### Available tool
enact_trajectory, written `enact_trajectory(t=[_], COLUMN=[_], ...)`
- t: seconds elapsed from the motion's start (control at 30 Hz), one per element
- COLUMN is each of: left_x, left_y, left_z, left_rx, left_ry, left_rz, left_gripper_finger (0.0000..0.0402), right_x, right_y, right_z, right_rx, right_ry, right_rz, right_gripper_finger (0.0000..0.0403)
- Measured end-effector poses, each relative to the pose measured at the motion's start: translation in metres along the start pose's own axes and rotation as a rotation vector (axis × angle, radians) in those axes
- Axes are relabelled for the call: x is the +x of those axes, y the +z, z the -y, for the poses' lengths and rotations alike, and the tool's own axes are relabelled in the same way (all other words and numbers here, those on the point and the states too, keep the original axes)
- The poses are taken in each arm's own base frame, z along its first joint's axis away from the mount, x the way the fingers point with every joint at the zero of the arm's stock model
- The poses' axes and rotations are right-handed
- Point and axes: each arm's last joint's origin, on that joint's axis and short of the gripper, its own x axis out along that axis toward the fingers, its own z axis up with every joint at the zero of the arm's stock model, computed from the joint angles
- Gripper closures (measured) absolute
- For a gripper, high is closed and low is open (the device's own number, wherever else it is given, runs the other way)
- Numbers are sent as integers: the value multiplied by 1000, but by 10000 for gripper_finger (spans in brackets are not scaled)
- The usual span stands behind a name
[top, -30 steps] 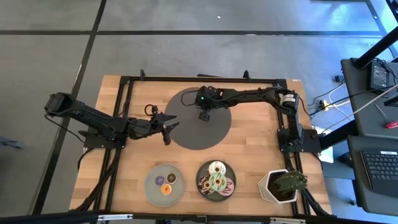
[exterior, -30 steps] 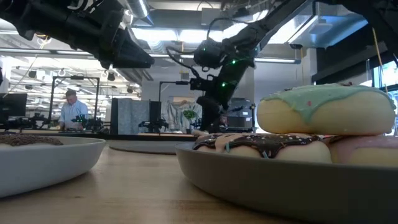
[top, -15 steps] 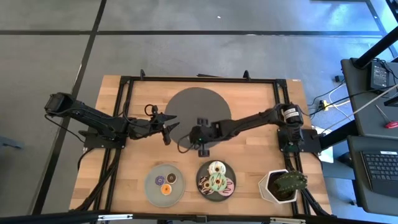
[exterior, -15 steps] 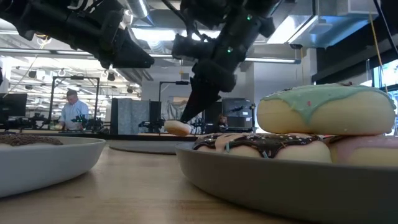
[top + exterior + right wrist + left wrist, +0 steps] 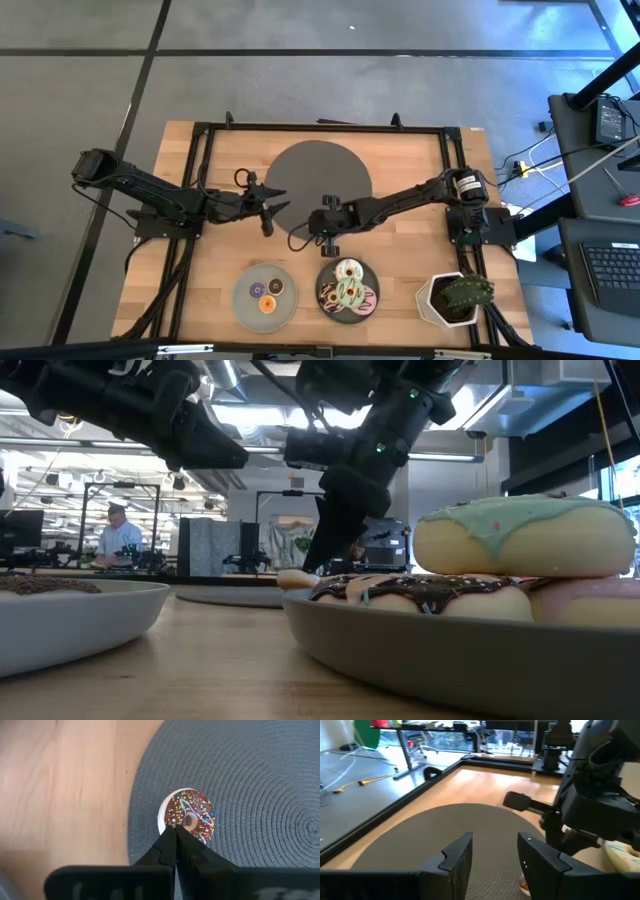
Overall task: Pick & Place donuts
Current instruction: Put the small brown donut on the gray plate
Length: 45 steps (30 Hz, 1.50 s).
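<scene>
Surface point(image 5: 400, 250): bare wood, seen from above. Round dark mat point(image 5: 318, 170) lies toward 12 o'clock.

Left arm waits at the mat's 8 o'clock edge. Left gripper point(image 5: 270, 208) hovers with fingers apart and nothing between them.

Right arm reaches across to the mat's 6 o'clock edge. Right gripper point(image 5: 328, 238) has its fingers pressed together, and their tips meet on the near rim of the chocolate-sprinkled donut point(image 5: 192, 815). It appears nipped by that rim alone. The donut sits face-up over the mat's border, low and close to the mat in the low view.

Dark plate point(image 5: 325, 308) at 6 o'clock carries the larger donuts, with the green-iced donut point(image 5: 520, 535) stacked on top. Grey plate point(image 5: 243, 305) at 7 o'clock holds the mini donuts point(image 5: 267, 305).

Handling, judged:
- The donut is a small toy ring and likely very light.
- A rim held by such a thin pinch probably yields a little.
- The iced face looks smooth, so it may slip or swing.
- A firmer hold would be across the ring wall, one finger through the hole.
- Fragility looks low.
</scene>
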Motion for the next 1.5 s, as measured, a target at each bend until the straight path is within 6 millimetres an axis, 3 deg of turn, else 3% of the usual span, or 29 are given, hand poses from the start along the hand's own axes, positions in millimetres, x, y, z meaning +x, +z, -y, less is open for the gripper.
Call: enact_trajectory(t=[0.77,1.17,1.37,1.5], left_x=[0,0,0,0], left_y=[0,0,0,0], left_z=[1,1,1,1], left_rx=[3,3,-25,-25], left_ry=[-24,-24,-24,-24], left_rz=[-4,-4,-4,-5], left_gripper_finger=[247,245,246,245], right_x=[0,0,-28,-43], right_y=[1,1,1,-20], right_z=[-1,-1,-7,-16], right_rx=[-3,35,36,23], right_ry=[39,38,45,20], right_rz=[5,3,-12,2], right_gripper_finger=[393,311,283,279])
